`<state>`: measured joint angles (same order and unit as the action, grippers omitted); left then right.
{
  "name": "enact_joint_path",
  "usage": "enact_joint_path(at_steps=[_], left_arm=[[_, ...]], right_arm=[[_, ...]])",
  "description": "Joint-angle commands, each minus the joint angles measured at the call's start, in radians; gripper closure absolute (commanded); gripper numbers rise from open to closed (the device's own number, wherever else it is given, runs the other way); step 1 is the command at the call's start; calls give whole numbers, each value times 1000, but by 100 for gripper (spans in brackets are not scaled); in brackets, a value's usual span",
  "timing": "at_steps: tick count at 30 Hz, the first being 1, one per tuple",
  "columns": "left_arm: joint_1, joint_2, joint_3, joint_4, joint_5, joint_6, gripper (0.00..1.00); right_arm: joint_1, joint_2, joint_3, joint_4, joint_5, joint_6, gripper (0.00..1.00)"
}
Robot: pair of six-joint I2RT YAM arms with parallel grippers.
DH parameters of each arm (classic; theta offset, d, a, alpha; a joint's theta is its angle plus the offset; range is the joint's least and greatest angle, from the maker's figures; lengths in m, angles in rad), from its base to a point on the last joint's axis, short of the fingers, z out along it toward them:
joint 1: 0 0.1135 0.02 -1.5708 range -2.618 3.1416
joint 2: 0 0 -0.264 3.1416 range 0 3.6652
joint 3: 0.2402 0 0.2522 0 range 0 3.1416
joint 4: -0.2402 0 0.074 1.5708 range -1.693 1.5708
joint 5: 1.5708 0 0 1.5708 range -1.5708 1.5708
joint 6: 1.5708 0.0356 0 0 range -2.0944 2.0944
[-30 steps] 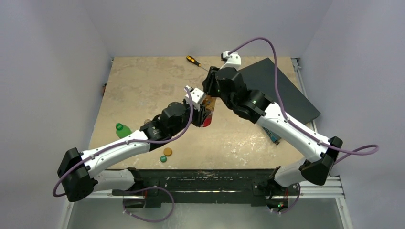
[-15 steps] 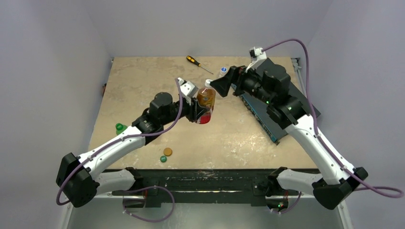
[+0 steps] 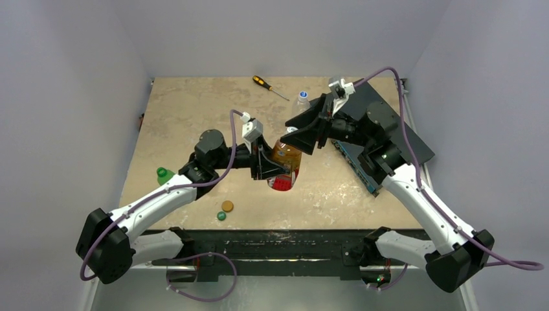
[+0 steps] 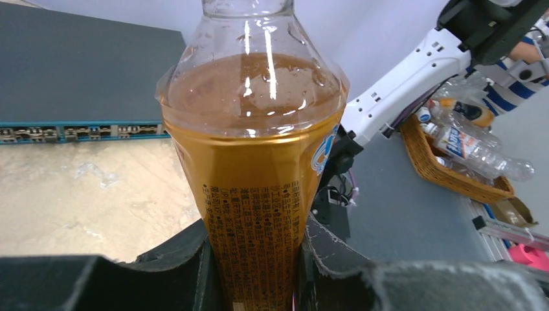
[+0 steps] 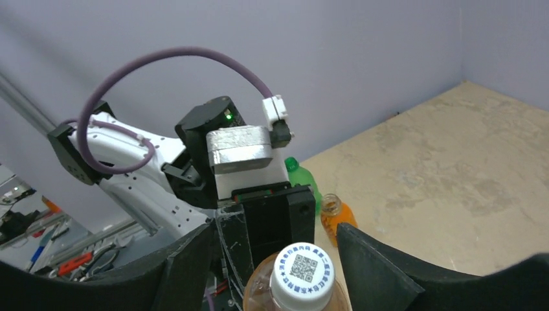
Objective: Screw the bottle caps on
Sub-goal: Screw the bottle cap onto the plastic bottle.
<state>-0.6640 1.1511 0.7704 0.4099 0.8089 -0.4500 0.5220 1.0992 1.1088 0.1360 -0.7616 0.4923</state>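
Far left of the amber bottle (image 3: pixel 287 157), the green bottle (image 3: pixel 166 174) is standing on the table (image 3: pixel 194 116). In the right wrist view a small orange bottle (image 5: pixel 334 216) with an open neck is sitting just beside it. Near-left of the amber bottle, the orange cap (image 3: pixel 227 206) and the dark green cap (image 3: pixel 221 216) are lying loose on the table, just beside each other.

Your left gripper (image 4: pixel 256 278) is clamping the amber bottle low on its labelled body, one finger pressing each side, and is holding it tilted over the table. The white cap (image 5: pixel 302 267) is sitting on the amber bottle's neck, with a printed code on top. You can't tell how far it is threaded on.

Behind the amber bottle and slightly left, the screwdriver (image 3: pixel 265 83) is lying on the table.

Your right gripper (image 3: pixel 300 134) is hovering at the amber bottle's top, jaws spread and straddling the white cap. The right wrist view is showing a gap on each side, so it is gripping nothing.

Behind the amber bottle and slightly right, a clear bottle (image 3: pixel 302 100) with a blue top is standing. To the right, the dark flat box (image 3: pixel 388 123) is lying under your right arm.
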Motion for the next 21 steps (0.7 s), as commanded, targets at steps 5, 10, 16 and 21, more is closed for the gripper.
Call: enact_joint_path(at_steps=[5, 10, 16, 21], left_arm=[[5, -10, -37, 184, 82, -112, 100], [5, -7, -27, 185, 77, -113, 100], [4, 0, -22, 196, 83, -119, 100], [5, -4, -24, 190, 83, -119, 100]], right_arm=[[-3, -11, -35, 243, -92, 130, 46], [-3, -24, -27, 156, -72, 76, 46], [-3, -30, -20, 80, -27, 36, 40], [-3, -11, 0, 30, 7, 14, 41]])
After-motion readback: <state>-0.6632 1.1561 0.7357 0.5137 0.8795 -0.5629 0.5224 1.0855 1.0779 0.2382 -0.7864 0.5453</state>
